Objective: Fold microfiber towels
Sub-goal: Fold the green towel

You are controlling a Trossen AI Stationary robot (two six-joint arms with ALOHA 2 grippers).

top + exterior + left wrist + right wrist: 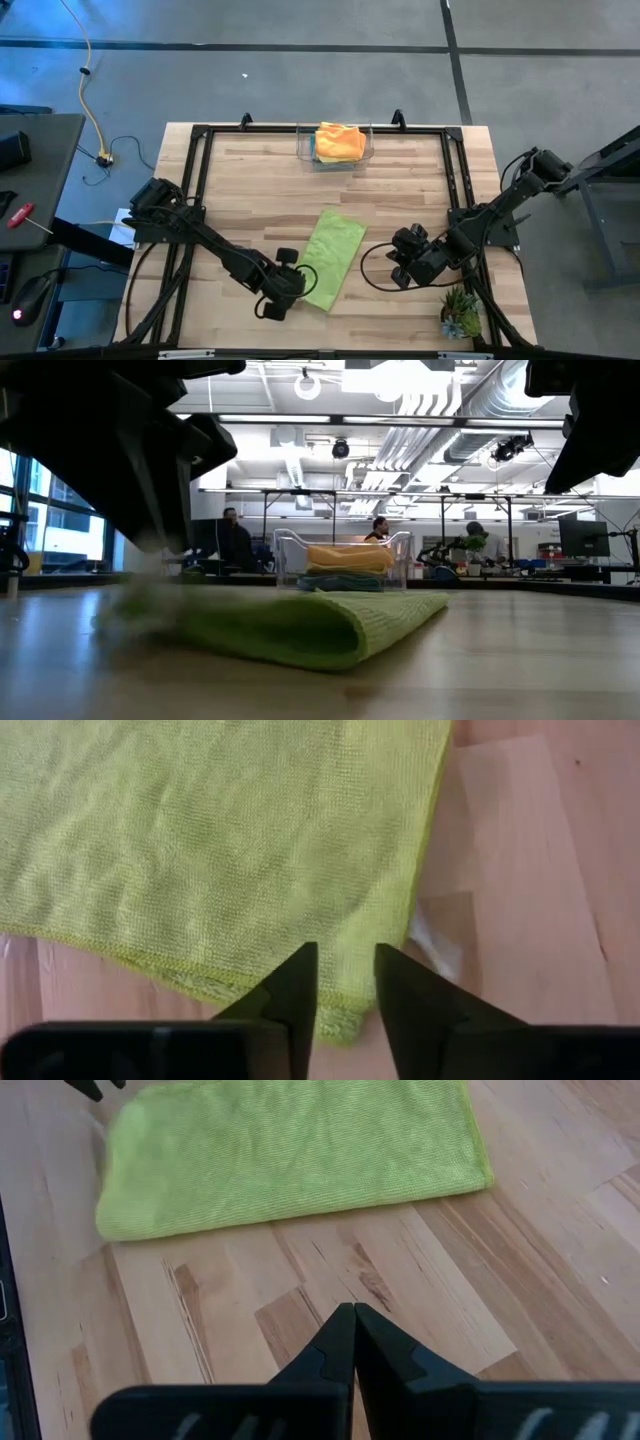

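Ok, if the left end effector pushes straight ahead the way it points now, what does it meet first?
The lime green towel. The left end effector sits at the towel's near edge, fingers slightly apart, so it would likely run onto the folded cloth right away; its height above the cloth is unclear.

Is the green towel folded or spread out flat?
Folded. The green towel lies doubled over on the table, with a rounded fold along one edge in the low view, and looks like a narrow strip from above.

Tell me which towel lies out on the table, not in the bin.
The lime green towel, folded on the bare wood by the left gripper. The orange one is piled in the clear bin.
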